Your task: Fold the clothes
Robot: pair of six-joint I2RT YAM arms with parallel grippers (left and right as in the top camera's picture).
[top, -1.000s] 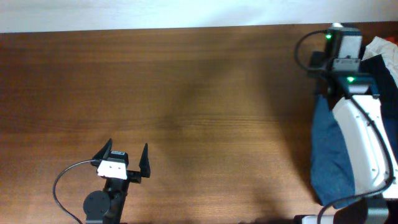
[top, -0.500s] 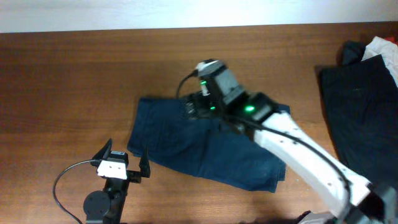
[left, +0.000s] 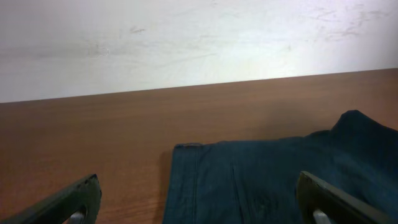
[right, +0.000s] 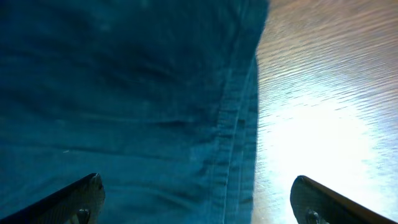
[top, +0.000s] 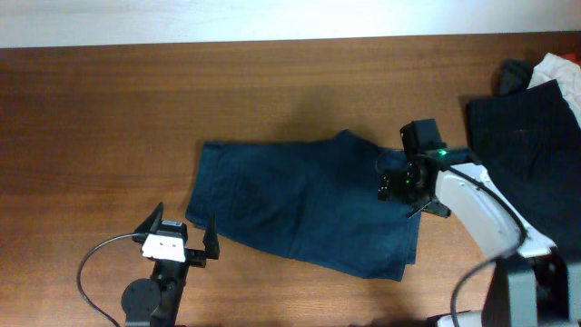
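Note:
A navy blue garment (top: pixel 304 204) lies spread flat on the wooden table (top: pixel 182 100), mid-table. My right gripper (top: pixel 399 182) is open just above its right edge; the right wrist view shows the hem (right: pixel 233 124) running between the open fingertips (right: pixel 84 198). My left gripper (top: pixel 182 227) is open and empty at the garment's lower left corner; the left wrist view shows the cloth (left: pixel 261 180) ahead between the fingertips (left: pixel 78 199). A pile of black (top: pixel 522 154), white (top: pixel 558 68) and dark grey pieces lies at the right edge.
A white wall (left: pixel 199 43) stands behind the table's far edge. Bare wood lies left of and behind the garment. The left arm's cable (top: pixel 91 263) loops at the front left.
One second ago the table was bare and the right arm was at the pile. It then laid the navy garment mid-table, let go, and moved to its right edge. Left arm still.

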